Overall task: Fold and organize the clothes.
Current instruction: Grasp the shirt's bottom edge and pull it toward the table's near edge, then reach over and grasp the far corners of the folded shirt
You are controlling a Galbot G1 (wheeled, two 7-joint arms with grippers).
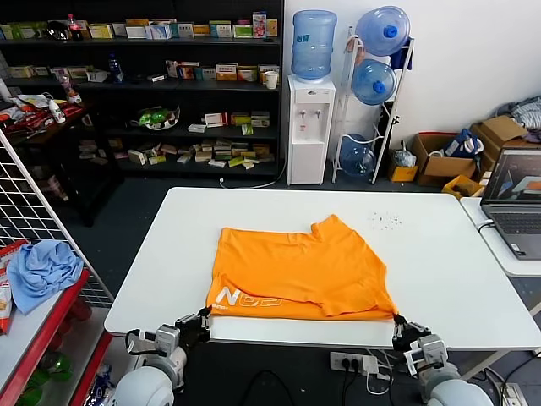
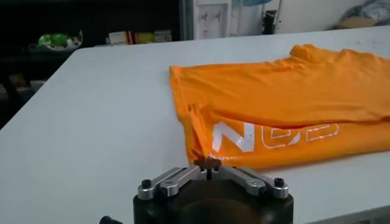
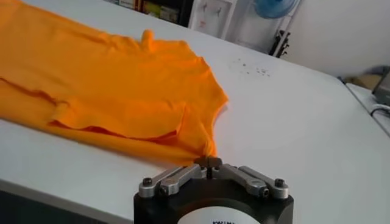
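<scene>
The orange T-shirt (image 1: 296,266) lies flat on the white table (image 1: 448,262), with a strip along its near edge showing white lettering (image 2: 244,135). At the shirt's near left corner, my left gripper (image 1: 204,316) (image 2: 208,163) has its fingertips pressed together on the fabric. My right gripper (image 1: 397,323) (image 3: 208,161) is at the near right corner, its fingertips closed on the pinched orange corner (image 3: 204,146). Both grippers sit just off the table's front edge. The shirt (image 3: 109,85) spreads away from the right gripper across the table.
A laptop (image 1: 516,203) stands on a side table at the right. A light blue cloth (image 1: 42,266) lies on a red shelf at the left, beside a wire rack. Small dark specks (image 1: 387,222) dot the table's far right. A power strip (image 1: 355,362) lies below the front edge.
</scene>
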